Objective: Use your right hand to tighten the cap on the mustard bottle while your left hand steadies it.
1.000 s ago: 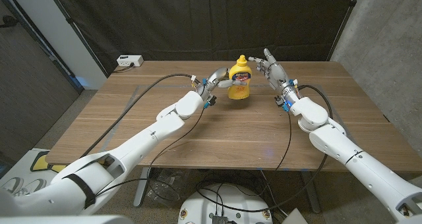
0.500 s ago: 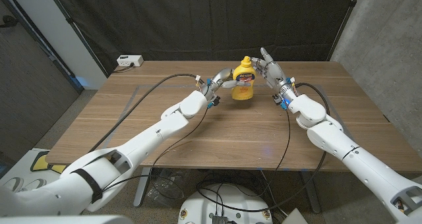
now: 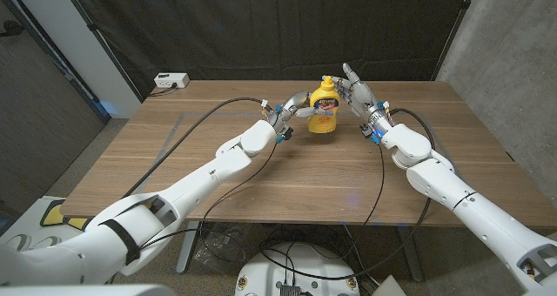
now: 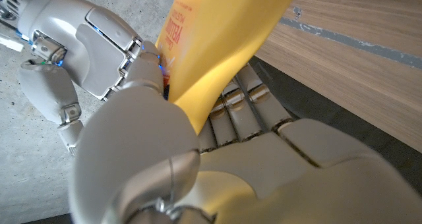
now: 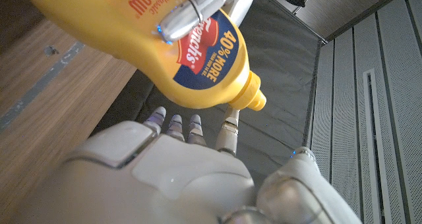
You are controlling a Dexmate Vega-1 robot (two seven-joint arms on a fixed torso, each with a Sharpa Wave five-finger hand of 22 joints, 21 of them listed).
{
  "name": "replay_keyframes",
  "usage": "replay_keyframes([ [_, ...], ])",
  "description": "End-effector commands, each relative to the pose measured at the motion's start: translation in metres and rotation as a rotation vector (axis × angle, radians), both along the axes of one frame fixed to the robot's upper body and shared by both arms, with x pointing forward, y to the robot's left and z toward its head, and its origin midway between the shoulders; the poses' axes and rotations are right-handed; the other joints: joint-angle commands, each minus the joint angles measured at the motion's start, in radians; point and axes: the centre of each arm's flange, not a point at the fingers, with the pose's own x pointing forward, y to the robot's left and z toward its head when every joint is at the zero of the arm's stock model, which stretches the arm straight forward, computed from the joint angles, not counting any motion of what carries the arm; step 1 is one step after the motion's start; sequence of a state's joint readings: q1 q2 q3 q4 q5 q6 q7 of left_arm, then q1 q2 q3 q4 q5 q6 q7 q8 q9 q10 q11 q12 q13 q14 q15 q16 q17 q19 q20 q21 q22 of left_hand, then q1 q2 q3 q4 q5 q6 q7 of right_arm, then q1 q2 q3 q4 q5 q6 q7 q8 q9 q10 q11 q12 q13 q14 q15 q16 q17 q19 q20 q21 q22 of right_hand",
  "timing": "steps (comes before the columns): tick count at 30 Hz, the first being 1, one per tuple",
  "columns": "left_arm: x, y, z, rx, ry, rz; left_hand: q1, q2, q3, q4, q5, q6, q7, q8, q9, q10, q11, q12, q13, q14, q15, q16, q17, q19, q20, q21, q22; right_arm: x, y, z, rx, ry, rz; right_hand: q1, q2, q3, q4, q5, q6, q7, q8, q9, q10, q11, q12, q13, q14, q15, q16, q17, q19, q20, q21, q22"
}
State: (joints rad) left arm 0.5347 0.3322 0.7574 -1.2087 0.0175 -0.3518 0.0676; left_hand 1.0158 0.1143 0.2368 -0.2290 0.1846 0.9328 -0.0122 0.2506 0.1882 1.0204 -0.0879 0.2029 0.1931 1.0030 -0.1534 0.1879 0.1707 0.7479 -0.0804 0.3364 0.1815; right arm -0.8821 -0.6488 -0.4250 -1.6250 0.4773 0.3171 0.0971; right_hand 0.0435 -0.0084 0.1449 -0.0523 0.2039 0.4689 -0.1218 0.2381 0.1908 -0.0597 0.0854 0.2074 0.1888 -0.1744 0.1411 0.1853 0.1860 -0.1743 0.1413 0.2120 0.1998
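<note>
Wooden table (image 3: 287, 170) against dark curtains, a white power strip (image 3: 171, 80) at its far left corner, grey concrete wall to the right. Upright near the middle of the far edge, long axis vertical and cap (image 3: 326, 79) pointing up: the mustard bottle (image 3: 323, 107), gripped round the body by the left hand (image 3: 290, 108), much of the label hidden behind fingers (image 5: 198, 6). Just right of the cap, the right hand (image 3: 357, 90) with fingers spread, holding nothing; contact with the cap hard to make out.
</note>
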Motion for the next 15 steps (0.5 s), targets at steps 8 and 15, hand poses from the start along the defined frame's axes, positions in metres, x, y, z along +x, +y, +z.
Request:
replay_keyframes([
  [8, 0.0003, -0.0002, 0.0060, 0.000, -0.019, -0.009, 0.036, 0.047, 0.161, 0.144, -0.001, 0.064, 0.031, -0.006, 0.005, 0.017, -0.015, -0.002, 0.005, -0.005, -0.006, -0.002, 0.004, -0.006, 0.002, -0.004, 0.002, -0.0021, -0.0073, -0.0041, 0.005, 0.013, -0.019, 0.004, 0.010, 0.000, 0.005, 0.004, 0.023, 0.001, 0.009, 0.005, 0.015, 0.008, 0.007, 0.001, -0.079, -0.001, 0.008, 0.001, -0.250, 0.006, 0.012, 0.003],
  [15, 0.0004, 0.0041, 0.0059, -0.008, -0.021, 0.008, 0.034, 0.045, 0.165, 0.144, -0.001, 0.065, 0.031, -0.008, 0.006, 0.019, -0.013, -0.002, 0.005, -0.005, -0.005, -0.001, 0.004, -0.006, 0.003, -0.005, 0.003, -0.0038, -0.0097, -0.0042, 0.007, 0.010, -0.028, 0.006, 0.011, -0.001, 0.004, 0.005, 0.041, 0.002, 0.016, 0.008, 0.013, 0.010, 0.007, 0.002, -0.080, 0.000, 0.007, 0.001, -0.246, 0.004, 0.014, 0.002],
])
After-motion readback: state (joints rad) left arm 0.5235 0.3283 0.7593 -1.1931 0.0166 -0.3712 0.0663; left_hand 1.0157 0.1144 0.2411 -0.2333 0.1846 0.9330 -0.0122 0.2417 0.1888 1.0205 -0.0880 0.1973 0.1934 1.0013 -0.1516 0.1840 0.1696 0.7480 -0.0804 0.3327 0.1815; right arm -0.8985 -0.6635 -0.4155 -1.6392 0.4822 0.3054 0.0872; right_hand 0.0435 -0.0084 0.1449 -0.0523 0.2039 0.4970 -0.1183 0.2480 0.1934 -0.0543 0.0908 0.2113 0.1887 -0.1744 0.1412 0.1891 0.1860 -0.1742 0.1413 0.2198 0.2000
